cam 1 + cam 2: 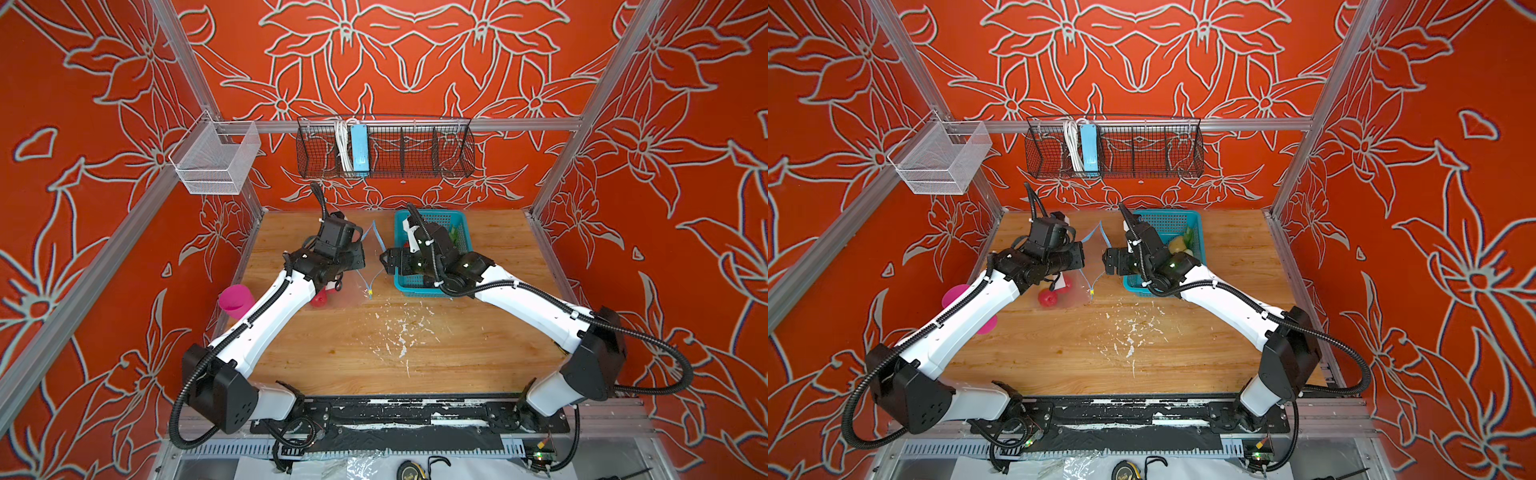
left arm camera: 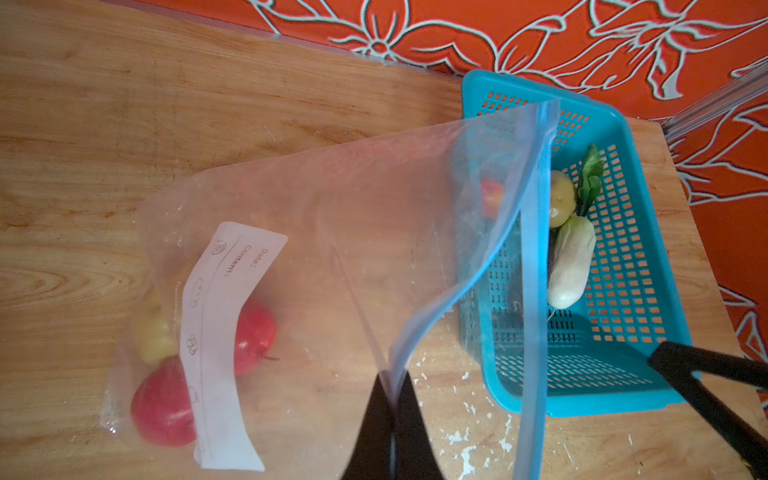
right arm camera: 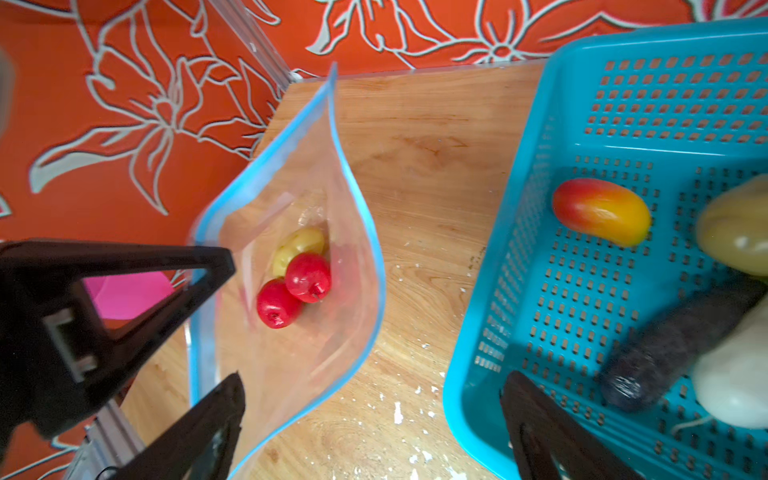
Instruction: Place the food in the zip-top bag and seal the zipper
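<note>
A: The bag (image 2: 332,208)?
B: Clear, zipper (image 3: 357,199) blue, mouth gaping. It sits near the worktop's (image 1: 332,353) far edge, just beside the basket (image 3: 540,124), with two apples (image 3: 308,277) and a potato (image 3: 299,245) inside. Left pincer (image 2: 392,386) clenched on its rim; right pincer (image 3: 374,388) released, empty.
A: Hidden?
B: From above, the left arm (image 1: 270,307) covers most.

The zip-top bag (image 2: 332,208), clear with a white label, lies near the tabletop's far edge with its mouth open and one lip raised. The zipper (image 2: 536,249) is unsealed. The bag contains two red apples (image 3: 308,277) and one potato (image 3: 299,248). The red-yellow fruit (image 3: 601,211), eggplant (image 3: 673,345), radish (image 2: 570,262) and second potato (image 2: 562,198) lie in the teal basket (image 2: 602,399).
</note>
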`<state>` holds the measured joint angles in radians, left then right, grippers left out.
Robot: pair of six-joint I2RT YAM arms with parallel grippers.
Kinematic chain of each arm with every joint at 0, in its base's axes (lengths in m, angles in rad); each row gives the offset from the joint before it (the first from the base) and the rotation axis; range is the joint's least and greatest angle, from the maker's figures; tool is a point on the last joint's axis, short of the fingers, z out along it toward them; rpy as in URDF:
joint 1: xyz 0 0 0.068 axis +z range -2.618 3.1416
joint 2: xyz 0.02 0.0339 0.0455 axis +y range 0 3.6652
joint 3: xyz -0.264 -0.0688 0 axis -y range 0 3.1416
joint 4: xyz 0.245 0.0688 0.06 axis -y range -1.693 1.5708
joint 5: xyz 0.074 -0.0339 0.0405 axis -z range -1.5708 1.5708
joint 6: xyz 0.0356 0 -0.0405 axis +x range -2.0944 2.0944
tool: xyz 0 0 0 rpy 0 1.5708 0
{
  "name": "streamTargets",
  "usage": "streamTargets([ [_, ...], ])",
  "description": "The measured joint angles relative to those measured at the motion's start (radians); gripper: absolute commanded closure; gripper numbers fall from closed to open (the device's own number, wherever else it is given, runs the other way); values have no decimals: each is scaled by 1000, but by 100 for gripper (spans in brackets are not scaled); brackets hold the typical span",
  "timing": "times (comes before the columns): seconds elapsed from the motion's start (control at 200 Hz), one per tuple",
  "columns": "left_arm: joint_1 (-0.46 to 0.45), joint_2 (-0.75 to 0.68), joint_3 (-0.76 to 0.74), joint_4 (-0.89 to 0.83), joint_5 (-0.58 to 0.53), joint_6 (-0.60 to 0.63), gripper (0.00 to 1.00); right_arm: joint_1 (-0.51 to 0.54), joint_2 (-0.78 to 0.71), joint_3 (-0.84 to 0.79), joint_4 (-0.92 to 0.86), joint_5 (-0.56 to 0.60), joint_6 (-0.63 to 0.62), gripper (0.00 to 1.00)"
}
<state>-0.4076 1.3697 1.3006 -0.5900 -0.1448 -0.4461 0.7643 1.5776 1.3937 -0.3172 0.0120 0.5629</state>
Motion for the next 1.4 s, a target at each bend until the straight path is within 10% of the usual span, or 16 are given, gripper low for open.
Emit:
streamTargets([
  [1.401, 0, 0, 0, 0, 0, 0, 100, -152, 219, 65, -317, 105, 103, 2],
])
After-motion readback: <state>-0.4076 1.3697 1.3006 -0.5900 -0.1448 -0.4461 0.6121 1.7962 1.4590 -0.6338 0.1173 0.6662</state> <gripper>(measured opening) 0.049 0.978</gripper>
